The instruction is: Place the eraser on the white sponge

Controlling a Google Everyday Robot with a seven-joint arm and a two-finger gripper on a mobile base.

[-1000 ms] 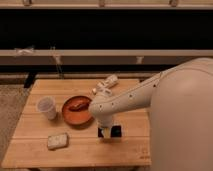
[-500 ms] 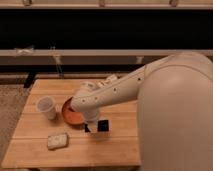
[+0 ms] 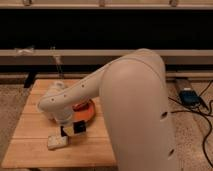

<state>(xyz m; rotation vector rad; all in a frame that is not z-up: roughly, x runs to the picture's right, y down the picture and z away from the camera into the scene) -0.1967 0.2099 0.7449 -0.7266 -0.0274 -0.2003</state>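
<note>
The black eraser (image 3: 80, 127) is held in my gripper (image 3: 73, 129), which is shut on it just above the wooden table (image 3: 35, 155). The white sponge (image 3: 57, 142) lies flat on the table near the front left, just below and left of the gripper and eraser. The eraser is beside the sponge, to its upper right, and not touching it. My large white arm (image 3: 125, 100) reaches across the table from the right and hides much of the table's middle and back.
An orange plate (image 3: 86, 112) sits on the table right behind the gripper, partly hidden by the arm. A dark shelf wall runs along the back. Cables and a blue box (image 3: 189, 96) lie on the floor at the right.
My gripper has moved left across the table with the eraser, from right of the plate to just beside the sponge. The arm now hides the paper cup.
</note>
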